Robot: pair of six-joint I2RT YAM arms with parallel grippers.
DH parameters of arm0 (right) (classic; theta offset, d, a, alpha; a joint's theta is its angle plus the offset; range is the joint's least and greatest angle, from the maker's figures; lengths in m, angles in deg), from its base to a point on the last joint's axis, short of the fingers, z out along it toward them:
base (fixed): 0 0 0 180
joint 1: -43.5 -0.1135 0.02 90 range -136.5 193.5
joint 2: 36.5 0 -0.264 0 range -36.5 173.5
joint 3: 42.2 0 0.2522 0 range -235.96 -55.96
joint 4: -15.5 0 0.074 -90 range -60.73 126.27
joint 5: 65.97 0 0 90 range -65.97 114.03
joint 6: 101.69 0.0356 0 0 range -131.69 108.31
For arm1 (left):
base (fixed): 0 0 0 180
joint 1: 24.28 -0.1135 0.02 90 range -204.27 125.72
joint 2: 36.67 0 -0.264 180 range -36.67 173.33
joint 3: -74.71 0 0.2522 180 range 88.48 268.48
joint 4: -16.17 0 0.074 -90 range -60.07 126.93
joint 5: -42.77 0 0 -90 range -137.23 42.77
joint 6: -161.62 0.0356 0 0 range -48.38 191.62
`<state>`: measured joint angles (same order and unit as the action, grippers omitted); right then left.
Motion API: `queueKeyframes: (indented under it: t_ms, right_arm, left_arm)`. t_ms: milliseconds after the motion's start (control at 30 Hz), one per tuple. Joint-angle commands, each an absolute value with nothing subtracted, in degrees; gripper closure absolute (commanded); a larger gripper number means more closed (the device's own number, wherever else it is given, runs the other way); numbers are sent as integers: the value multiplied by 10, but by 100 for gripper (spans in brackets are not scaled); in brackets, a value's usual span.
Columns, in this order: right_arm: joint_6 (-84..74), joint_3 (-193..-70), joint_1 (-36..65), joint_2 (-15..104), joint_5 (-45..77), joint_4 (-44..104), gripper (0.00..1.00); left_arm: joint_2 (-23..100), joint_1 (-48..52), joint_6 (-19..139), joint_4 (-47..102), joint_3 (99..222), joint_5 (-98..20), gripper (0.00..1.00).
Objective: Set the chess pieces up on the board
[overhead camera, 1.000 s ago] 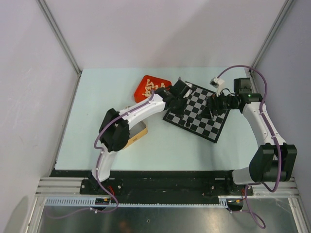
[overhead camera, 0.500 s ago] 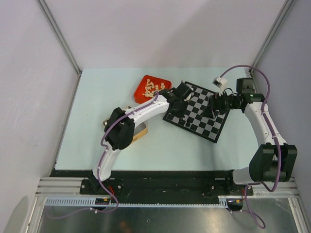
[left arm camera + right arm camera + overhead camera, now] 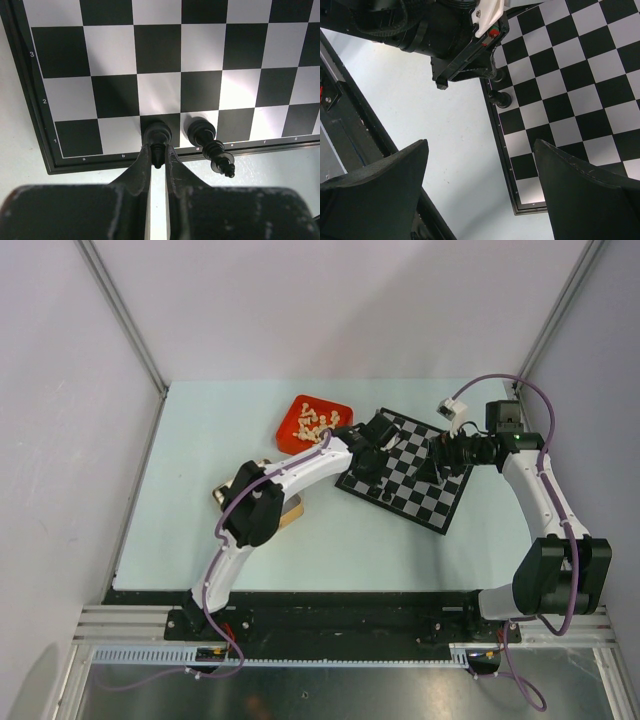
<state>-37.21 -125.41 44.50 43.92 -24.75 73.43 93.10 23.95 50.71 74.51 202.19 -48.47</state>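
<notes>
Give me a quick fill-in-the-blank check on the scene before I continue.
The left tool is shut on a ___ chess piece. That piece and its neighbour stand on the board in row ___. The cream pieces lie in the ___ tray. The right tool is ___.
Missing: black; 1; red; open.

Board (image 3: pixel 200 50) checked black and silver-grey with a dark border; glossy black chess pieces (image 3: pixel 212 147); red tray (image 3: pixel 288 432), cream pieces (image 3: pixel 318 420); pale blue-green desk (image 3: pixel 200 440).
</notes>
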Motion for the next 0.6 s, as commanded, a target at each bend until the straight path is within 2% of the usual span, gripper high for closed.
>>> queueKeyframes:
  t_ms: [0, 567]
  right_arm:
    - [-370, -1274, 448, 434, -261, 723, 9]
    - [-371, -1275, 451, 433, -262, 723, 9]
  left_arm:
    - [934, 244, 516, 748, 2056, -480, 92]
    - [945, 244, 514, 754, 2064, -461, 86]
